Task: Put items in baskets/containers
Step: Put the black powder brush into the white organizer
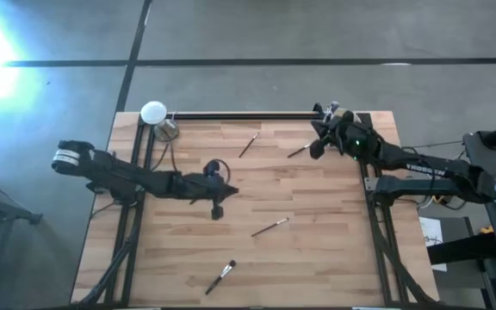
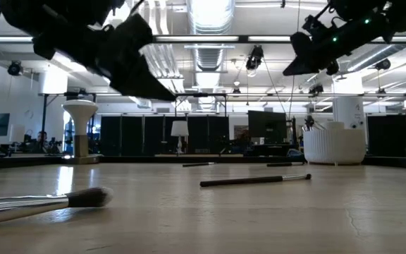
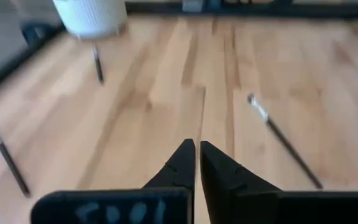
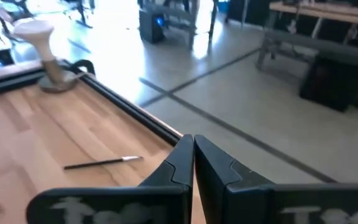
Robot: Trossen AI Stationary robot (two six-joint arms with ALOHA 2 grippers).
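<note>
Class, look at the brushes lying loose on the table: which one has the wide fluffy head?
The brush nearest the table's front edge, lying apart from both arms. Its head is broad and fluffy; the other loose brushes are thin with small tips.

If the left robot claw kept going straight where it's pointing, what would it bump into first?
Probably just bare table. The left gripper, shut and empty, points between a brush near the white cup and another brush. Depth is hard to judge.

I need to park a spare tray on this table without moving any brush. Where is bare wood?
Widest bare patch: the near right corner of the table, beyond the middle brush. Also the near left, beside the fluffy brush. The far edge is crowded: disc stand, two brushes, right gripper.
</note>
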